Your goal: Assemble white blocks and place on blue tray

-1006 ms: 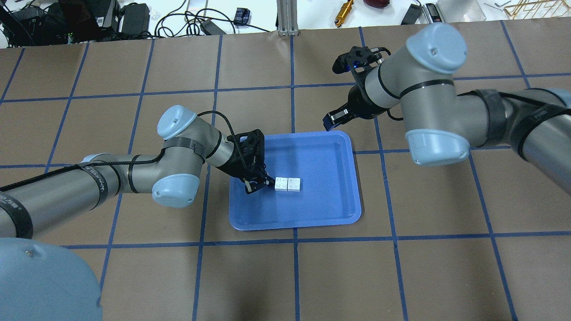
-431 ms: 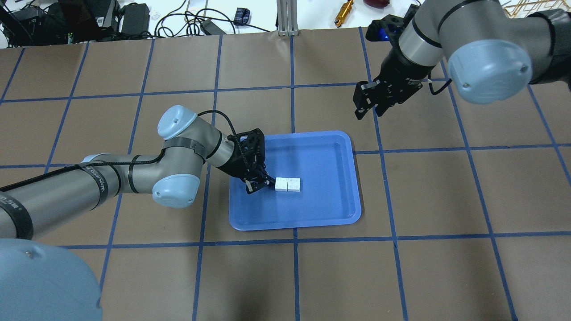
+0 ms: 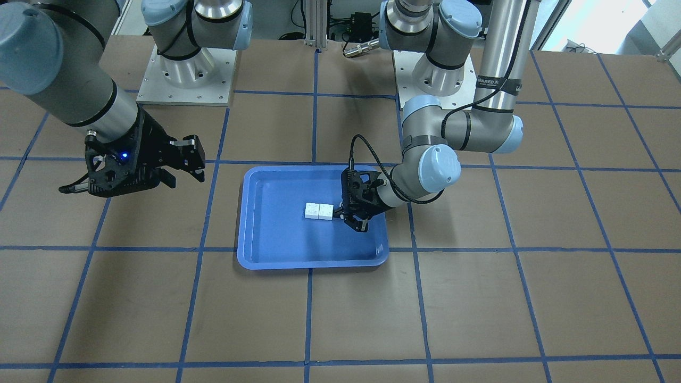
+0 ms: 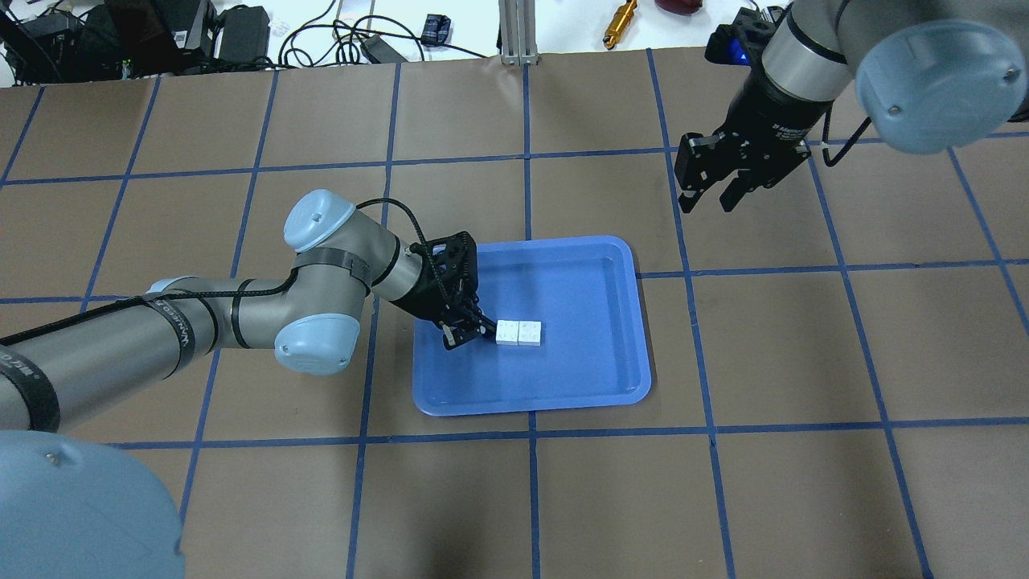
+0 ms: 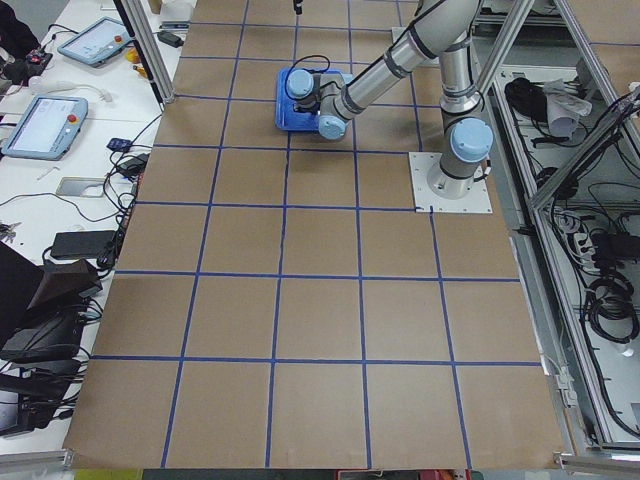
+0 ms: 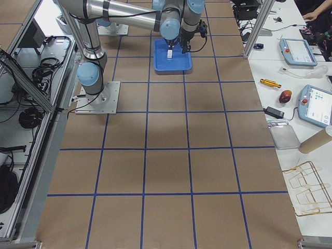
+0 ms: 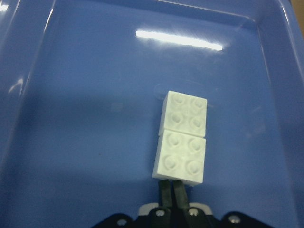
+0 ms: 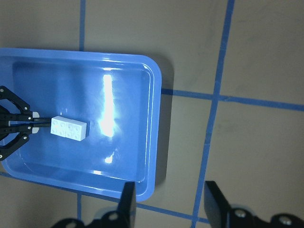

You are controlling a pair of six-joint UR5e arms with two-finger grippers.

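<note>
Two blocks (image 7: 183, 142), white, studs up, butted end to end as one short bar. The seam is visible, and whether it is fully pressed home cannot be told.

Item 1, nearest in the left wrist view: left claw (image 7: 172, 187). The fingers are pinched together with nothing between them. Their tips touch the near end face of the bar, low down. This is a contact, not a grasp.

Item 2: the blocks. They lie flat on the tray floor, near its middle and away from the rim.

Item 3: tray (image 7: 71, 118). Blue and shallow, it sits level on the table (image 4: 772, 338).

Item 4, farthest: right claw (image 4: 709, 197). It is held above the table, well apart from the tray, past its far right corner. The fingers are spread and empty.

Step in hand, as judged: joining and placing look done. The left claw seems to be giving a last press or nudge to the bar.

Next move, as judged: the left claw should draw straight back or lift without dragging the bar. Pushing further risks sliding the bar across the smooth floor or cocking the joint.
</note>
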